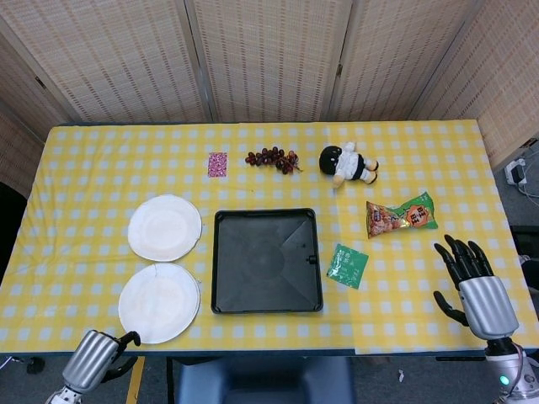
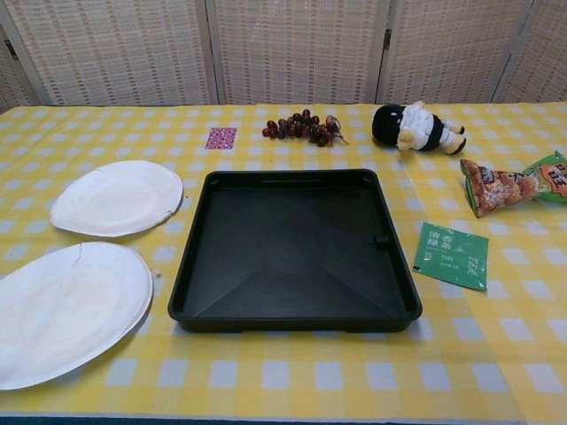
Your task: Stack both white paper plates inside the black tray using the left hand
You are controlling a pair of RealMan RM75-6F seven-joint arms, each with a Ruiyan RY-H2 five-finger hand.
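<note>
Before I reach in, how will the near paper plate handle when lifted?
The near paper plate looks thin and lies flat, so it is probably light and may flex. Its low rim leaves little to grip; sliding it over the table edge may help.

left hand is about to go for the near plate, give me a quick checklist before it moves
1. Black tray free of objects: ok, nothing lies in it in either view.
2. Near paper plate flat on the table, apart from the far paper plate: ok.
3. Left hand holds nothing: ok, but it sits off the table's front edge, not yet at the plate.
4. Left hand's fingers spread for a grasp: cannot tell, mostly hidden in the head view, absent from the chest view.
5. Right hand out of the way: ok, open at the far right edge.
6. Green tea packet clear of the tray: ok, beside it.
</note>
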